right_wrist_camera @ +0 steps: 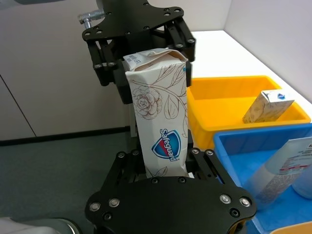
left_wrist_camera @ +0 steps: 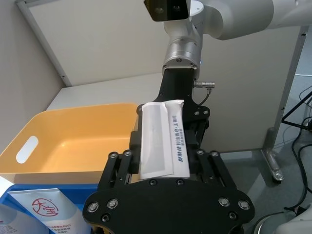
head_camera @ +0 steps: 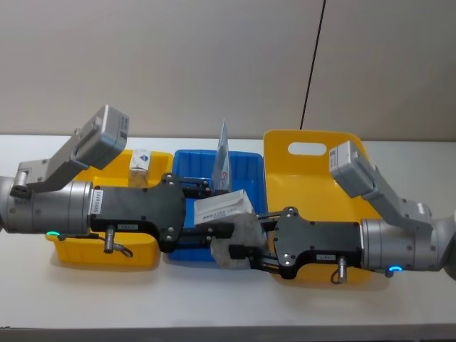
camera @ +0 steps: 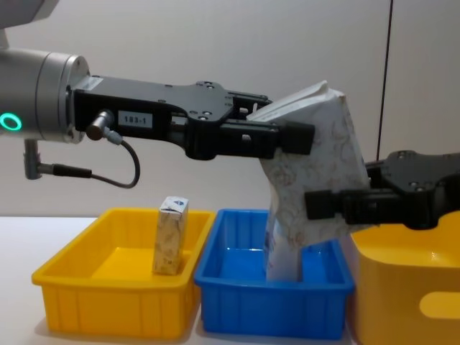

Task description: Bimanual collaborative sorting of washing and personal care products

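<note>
A cream carton [head_camera: 226, 207] with a gold floral print and a blue Safeguard logo hangs above the blue bin [head_camera: 192, 162], with a gripper at each end. My left gripper [head_camera: 206, 209] is opening around its upper part, and my right gripper [head_camera: 249, 239] is shut on its lower part. The chest view shows the carton [camera: 320, 154] tilted between the left gripper [camera: 287, 138] and the right gripper [camera: 325, 205]. A pale pouch [head_camera: 222, 151] with a red circular logo stands in the blue bin. A second small carton [head_camera: 140, 162] stands upright in the left yellow bin [head_camera: 107, 251].
A larger yellow bin [head_camera: 313, 171] with a handle cutout stands to the right of the blue bin. All three bins sit side by side on the white table [head_camera: 214, 299], with a wall close behind. Free table surface lies in front of the bins.
</note>
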You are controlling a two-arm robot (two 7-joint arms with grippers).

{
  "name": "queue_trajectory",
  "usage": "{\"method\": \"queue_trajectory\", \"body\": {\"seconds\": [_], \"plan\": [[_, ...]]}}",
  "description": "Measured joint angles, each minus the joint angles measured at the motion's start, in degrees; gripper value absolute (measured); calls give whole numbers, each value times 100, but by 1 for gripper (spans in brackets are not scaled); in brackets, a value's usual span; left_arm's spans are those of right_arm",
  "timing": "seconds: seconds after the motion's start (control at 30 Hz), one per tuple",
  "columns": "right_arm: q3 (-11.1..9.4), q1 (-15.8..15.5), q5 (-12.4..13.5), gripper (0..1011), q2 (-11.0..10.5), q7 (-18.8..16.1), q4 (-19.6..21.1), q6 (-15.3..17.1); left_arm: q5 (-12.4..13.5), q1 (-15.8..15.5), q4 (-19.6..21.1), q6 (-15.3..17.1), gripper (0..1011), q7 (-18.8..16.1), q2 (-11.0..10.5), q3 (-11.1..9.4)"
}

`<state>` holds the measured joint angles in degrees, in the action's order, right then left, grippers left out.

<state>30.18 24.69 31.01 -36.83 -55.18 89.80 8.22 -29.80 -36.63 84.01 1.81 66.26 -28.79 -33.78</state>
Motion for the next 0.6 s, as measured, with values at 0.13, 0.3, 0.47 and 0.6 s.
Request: {"method": "queue_trajectory", "body": {"seconds": [0.13,0.3,0.47,0.6], "plan": [[-24,-55,56,364,-23,40,60,22,0,0,0,0,617,0,0,0],[-59,-150,130,364,-65,116,154,44,0,0,0,0,745,0,0,0],[-99,-245,178,364,-103,240,237,49,0,0,0,0,919,0,0,0],[-146,-346,208,363,-142,374,307,49,0,0,0,0,1001,0,0,0]]}}
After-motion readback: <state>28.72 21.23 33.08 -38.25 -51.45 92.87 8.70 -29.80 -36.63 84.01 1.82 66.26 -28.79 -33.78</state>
